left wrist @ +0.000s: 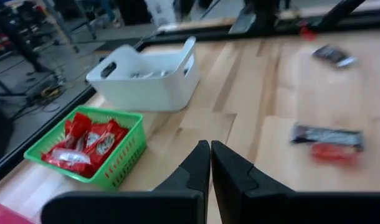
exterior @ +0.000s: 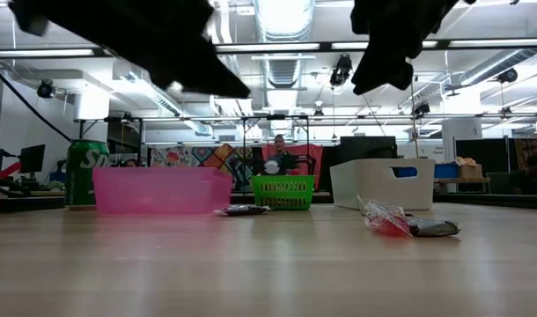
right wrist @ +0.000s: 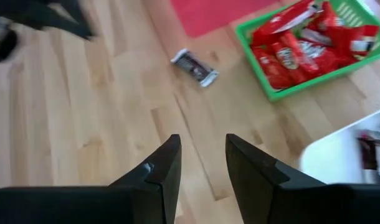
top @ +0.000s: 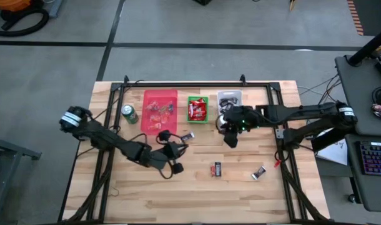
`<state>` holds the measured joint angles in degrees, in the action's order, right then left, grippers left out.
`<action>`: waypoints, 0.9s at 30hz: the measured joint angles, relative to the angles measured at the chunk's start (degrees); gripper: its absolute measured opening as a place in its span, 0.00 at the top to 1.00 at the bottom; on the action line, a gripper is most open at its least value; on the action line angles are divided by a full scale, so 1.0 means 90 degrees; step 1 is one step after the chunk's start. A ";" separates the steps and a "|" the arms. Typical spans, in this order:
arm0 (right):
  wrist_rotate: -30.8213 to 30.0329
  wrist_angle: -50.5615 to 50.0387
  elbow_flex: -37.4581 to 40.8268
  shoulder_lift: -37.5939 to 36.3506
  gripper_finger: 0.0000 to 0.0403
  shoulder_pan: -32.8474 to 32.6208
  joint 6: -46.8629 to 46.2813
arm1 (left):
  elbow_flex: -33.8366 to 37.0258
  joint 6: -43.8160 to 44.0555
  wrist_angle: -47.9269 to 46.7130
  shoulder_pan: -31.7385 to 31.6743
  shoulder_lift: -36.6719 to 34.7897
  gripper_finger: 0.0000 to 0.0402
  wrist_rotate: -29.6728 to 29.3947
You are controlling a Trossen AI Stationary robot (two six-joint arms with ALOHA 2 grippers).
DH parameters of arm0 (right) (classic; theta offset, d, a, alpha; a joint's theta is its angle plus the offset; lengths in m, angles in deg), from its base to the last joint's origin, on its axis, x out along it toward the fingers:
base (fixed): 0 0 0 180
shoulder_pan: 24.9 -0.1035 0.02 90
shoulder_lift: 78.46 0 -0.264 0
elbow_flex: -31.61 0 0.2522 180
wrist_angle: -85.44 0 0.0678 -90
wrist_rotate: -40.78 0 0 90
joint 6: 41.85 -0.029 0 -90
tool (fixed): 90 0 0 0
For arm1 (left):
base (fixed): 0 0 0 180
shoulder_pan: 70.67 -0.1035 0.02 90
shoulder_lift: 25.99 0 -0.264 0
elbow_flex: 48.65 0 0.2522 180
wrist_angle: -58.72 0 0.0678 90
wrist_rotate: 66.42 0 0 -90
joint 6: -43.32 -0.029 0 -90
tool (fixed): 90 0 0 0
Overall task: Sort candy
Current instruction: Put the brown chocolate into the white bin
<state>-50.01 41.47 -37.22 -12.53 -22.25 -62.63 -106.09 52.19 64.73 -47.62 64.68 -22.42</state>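
Loose candy lies on the wooden table: a dark-wrapped piece (top: pixel 187 135) (right wrist: pixel 195 67) near the pink bin, a red and dark pair (top: pixel 218 169) (left wrist: pixel 327 140), and a dark-silver piece (top: pixel 259 172) (left wrist: pixel 331 55). My left gripper (top: pixel 180 147) (left wrist: pixel 210 165) hovers shut and empty just near of the first piece, pointing toward the green and white bins. My right gripper (top: pixel 231 139) (right wrist: pixel 202 162) hangs open over bare wood just near of the green bin (right wrist: pixel 302 43) and white bin, nothing between its fingers.
Along the far side stand a green can (top: pixel 129 114), a pink bin (top: pixel 160 111) with mixed sweets, a green bin (top: pixel 197 109) of red sweets and a white bin (top: pixel 229 100) (left wrist: pixel 146 78) with dark ones. A black frame edges the table. Bare wood lies at the near side.
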 joint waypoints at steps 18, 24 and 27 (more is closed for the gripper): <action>-0.0950 0.0062 0.0002 0.0068 0.75 -0.0852 -0.0245 | -0.0923 0.0821 -0.1208 -0.0938 0.2005 0.93 -0.0187; -0.0964 0.0148 0.0011 0.0068 0.75 -0.0853 -0.0247 | -0.0997 0.0932 -0.1237 -0.1043 0.2254 0.92 -0.0481; -0.0972 0.0217 0.0021 0.0068 0.75 -0.0852 -0.0246 | -0.1012 0.0962 -0.1216 -0.1052 0.2313 0.92 -0.0501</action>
<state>-58.76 43.42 -37.03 -11.92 -29.92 -64.85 -115.19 60.85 53.79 -57.09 85.49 -26.93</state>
